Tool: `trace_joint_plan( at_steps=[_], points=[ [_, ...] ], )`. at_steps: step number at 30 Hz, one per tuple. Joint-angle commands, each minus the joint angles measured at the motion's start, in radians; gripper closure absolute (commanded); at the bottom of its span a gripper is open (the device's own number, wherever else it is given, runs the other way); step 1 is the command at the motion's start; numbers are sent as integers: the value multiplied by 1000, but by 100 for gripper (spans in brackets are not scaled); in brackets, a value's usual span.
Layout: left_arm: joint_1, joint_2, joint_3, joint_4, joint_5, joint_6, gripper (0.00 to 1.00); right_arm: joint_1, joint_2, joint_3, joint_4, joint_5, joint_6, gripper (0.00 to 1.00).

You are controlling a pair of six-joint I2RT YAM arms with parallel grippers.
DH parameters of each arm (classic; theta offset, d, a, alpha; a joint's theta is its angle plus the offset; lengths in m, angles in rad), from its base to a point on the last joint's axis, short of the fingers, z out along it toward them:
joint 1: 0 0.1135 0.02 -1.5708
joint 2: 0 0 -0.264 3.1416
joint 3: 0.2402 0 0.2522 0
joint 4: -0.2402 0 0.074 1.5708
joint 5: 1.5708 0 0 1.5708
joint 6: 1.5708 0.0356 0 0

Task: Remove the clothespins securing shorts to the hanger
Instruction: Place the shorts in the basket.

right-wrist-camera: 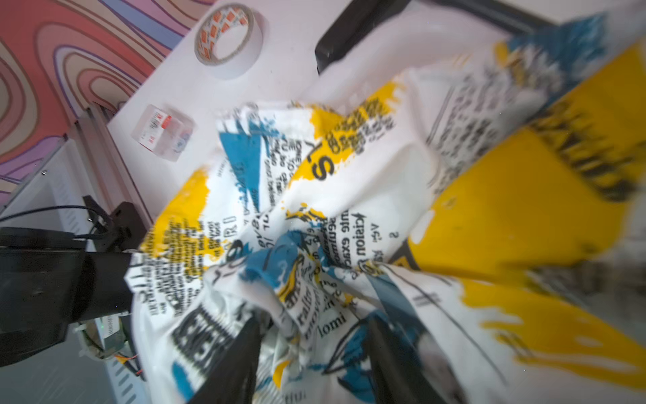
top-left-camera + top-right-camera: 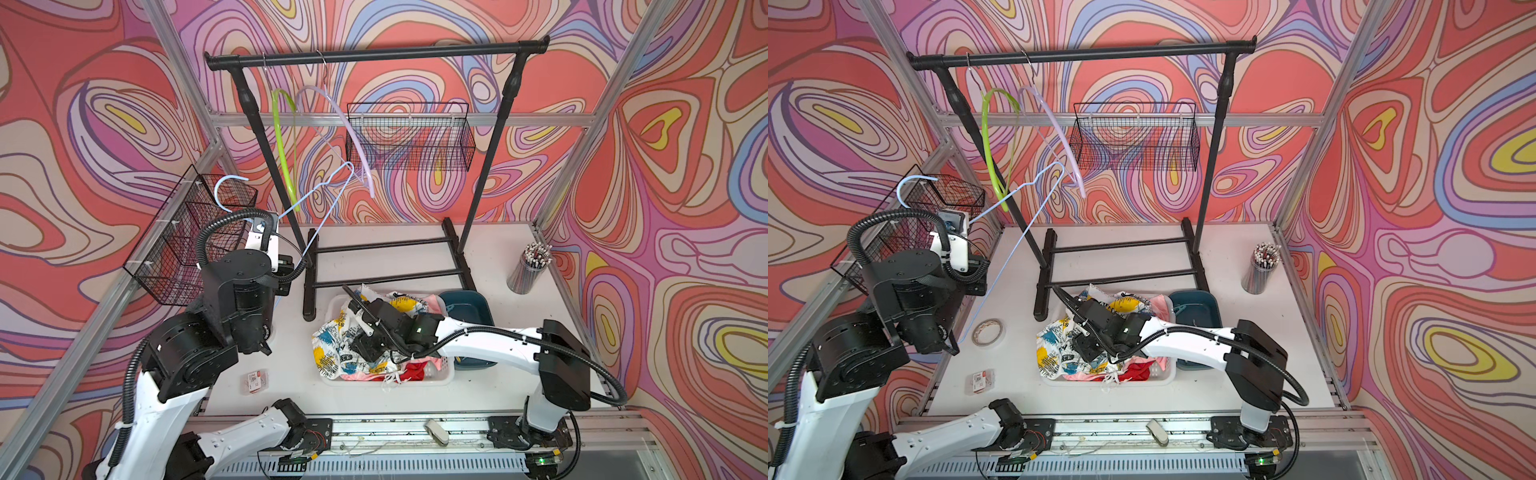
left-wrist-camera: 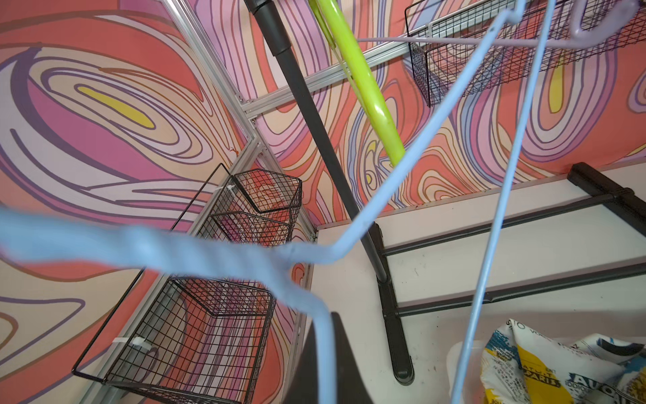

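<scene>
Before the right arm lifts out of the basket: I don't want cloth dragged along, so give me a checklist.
1. Jaws of the right gripper apart: ok.
2. The printed shorts clear of those jaws: not ok, cloth bunches between them.
3. These shorts resting in the white basket: ok.
4. Hold of the left gripper on the blue hanger: ok, shut.
5. That hanger bare, nothing clipped on: ok.
6. Any clothespins on the shorts: cannot tell, folds hide them.

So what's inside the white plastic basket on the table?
White blue-and-yellow newspaper-print shorts on top, pale pink shorts and red shorts peeking out beneath. The basket floor is hidden under the cloth.
</scene>
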Motion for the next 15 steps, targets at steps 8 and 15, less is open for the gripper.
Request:
trace_joint_plan(
  at_steps=[8,15],
  points=[
    [3,33,55,-139,119,-56,100,-4,-191,155,-210,224,-97,44],
    [3,111,92,-232,152,-14,100,-166,-345,264,-434,355,-202,40]
  ],
)
